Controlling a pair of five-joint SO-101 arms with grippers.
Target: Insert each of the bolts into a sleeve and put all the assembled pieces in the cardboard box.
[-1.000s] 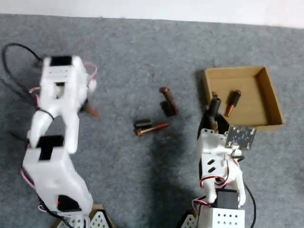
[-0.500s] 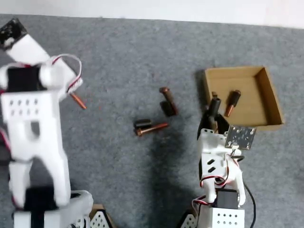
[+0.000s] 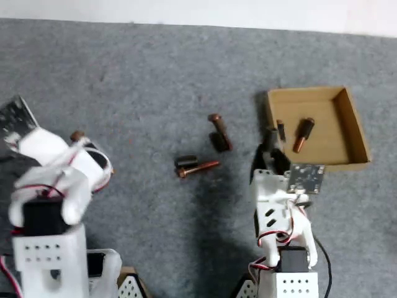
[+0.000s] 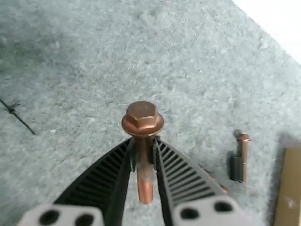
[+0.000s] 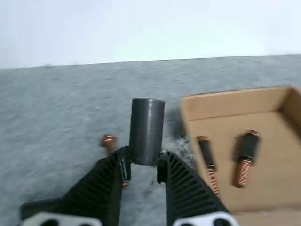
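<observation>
My left gripper (image 4: pixel 143 141) is shut on the shank of a copper bolt (image 4: pixel 142 118), held above the grey carpet with its hex head away from the wrist. In the high view this bolt (image 3: pixel 77 135) is at the far left. My right gripper (image 5: pixel 143 157) is shut on a dark sleeve (image 5: pixel 146 129), held upright just left of the cardboard box (image 3: pixel 347 118). Two assembled pieces (image 3: pixel 303 133) (image 3: pixel 280 130) lie inside the box. On the carpet between the arms lie a bolt with a sleeve beside it (image 3: pixel 218 131) and another bolt (image 3: pixel 200 167) with a sleeve (image 3: pixel 186 161) against it.
Grey carpet (image 3: pixel 155 74) covers the table, with open room at the back and left. The box's near wall (image 5: pixel 221 106) stands close beside the held sleeve. Both arm bases sit at the front edge.
The left arm has lifted the bolt off the carpet and pulled back toward the front left. The right gripper with its sleeve has shifted slightly left, away from the box.
</observation>
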